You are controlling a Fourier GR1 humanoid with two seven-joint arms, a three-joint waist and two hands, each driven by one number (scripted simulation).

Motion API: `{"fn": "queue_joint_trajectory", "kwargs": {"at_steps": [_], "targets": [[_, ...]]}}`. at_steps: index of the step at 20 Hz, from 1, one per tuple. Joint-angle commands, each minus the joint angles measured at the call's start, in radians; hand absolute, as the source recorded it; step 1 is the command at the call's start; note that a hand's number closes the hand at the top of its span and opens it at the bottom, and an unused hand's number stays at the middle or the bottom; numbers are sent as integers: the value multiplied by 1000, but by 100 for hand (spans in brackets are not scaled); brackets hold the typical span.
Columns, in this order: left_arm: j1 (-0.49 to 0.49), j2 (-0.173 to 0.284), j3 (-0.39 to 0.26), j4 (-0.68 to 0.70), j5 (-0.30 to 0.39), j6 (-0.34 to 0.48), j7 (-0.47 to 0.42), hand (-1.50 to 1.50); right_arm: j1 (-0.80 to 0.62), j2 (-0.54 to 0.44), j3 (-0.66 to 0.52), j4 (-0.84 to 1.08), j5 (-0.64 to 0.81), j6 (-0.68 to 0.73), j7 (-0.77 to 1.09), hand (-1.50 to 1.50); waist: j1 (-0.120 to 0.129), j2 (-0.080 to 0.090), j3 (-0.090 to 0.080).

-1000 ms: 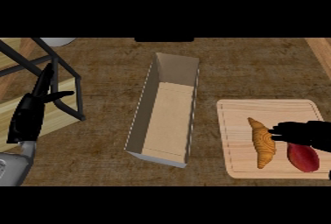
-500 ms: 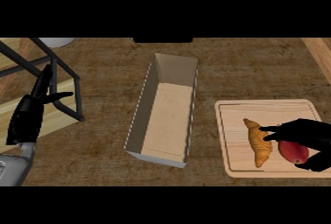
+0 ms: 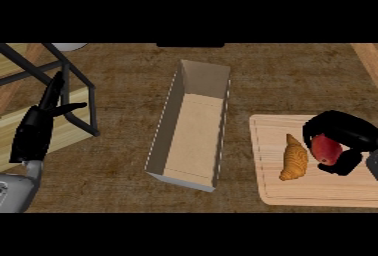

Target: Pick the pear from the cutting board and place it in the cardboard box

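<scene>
On the pale cutting board [image 3: 275, 186] at the right lies a reddish pear [image 3: 325, 148]. My right hand [image 3: 343, 136] is curled round it, leaving most of it in view. A golden croissant [image 3: 294, 160] lies on the board just left of the pear. The long open cardboard box [image 3: 189, 131] stands in the middle of the counter, left of the board, with nothing inside. My left hand [image 3: 37, 130] rests open at the left edge, fingers pointing up.
A black metal frame [image 3: 70, 82] over a light wooden surface stands at the far left beside the left hand. A white round object [image 3: 70, 46] shows at the top left. Dark wooden counter lies between the box and the board.
My right hand has come down over the pear and its fingers have curled round it. The left hand has not moved.
</scene>
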Motion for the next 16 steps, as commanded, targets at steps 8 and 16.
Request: {"fn": "queue_joint_trajectory", "kwargs": {"at_steps": [8,16], "targets": [[91,25,14,104,-45,31,71,0,-187,100,-133,110,3,-145,122,150,3,14,-14],[97,64,64,109,-23,11,86,0,-263,86,-263,-8,-160,-95,-30,150,-22,5,-14]]}}
